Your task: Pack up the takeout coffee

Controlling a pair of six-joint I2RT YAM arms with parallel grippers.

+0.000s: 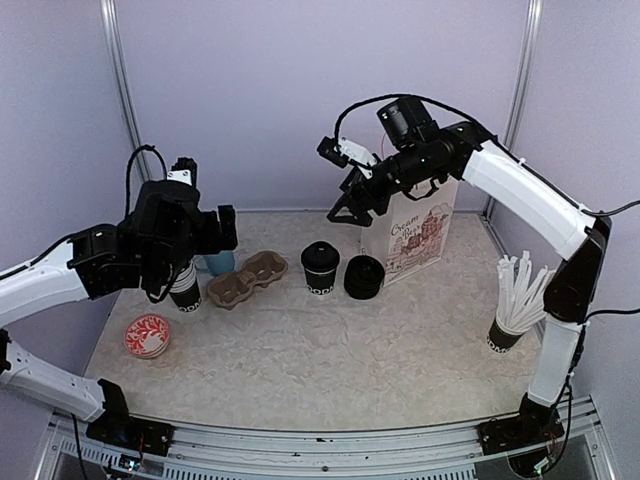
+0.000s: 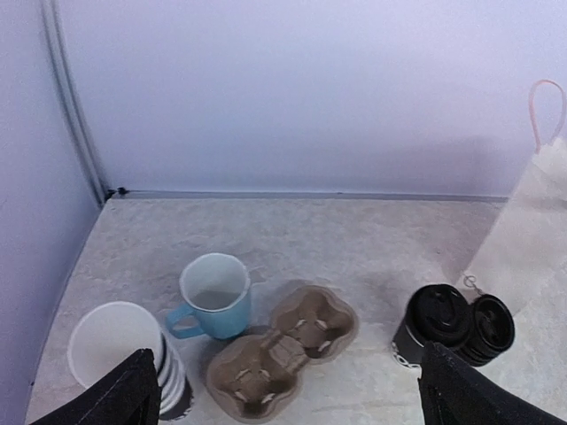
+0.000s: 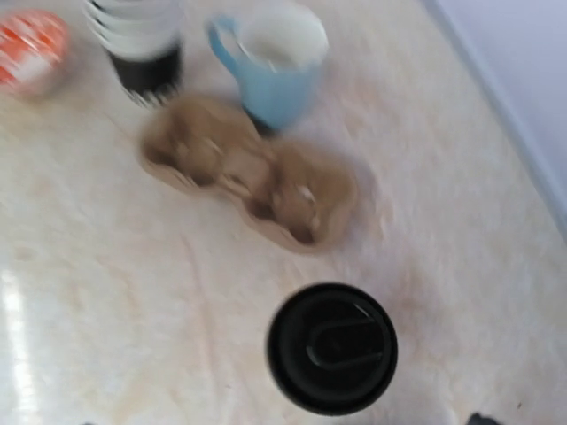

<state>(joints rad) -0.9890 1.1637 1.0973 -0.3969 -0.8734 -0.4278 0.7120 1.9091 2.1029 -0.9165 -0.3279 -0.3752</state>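
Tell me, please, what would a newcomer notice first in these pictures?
Most likely a lidded black coffee cup and a stack of black lids, side by side mid-table, in front of a printed white paper bag. To their left lies an empty brown cardboard cup carrier, a light blue mug beside it. At the right edge, white straws bristle from a black cup.

gap: carrier (image 1: pixel 248 277) to lidded cup (image 1: pixel 320 268) | mug (image 1: pixel 220 262) just behind carrier | bag (image 1: pixel 420 235) behind lidded cup and lids
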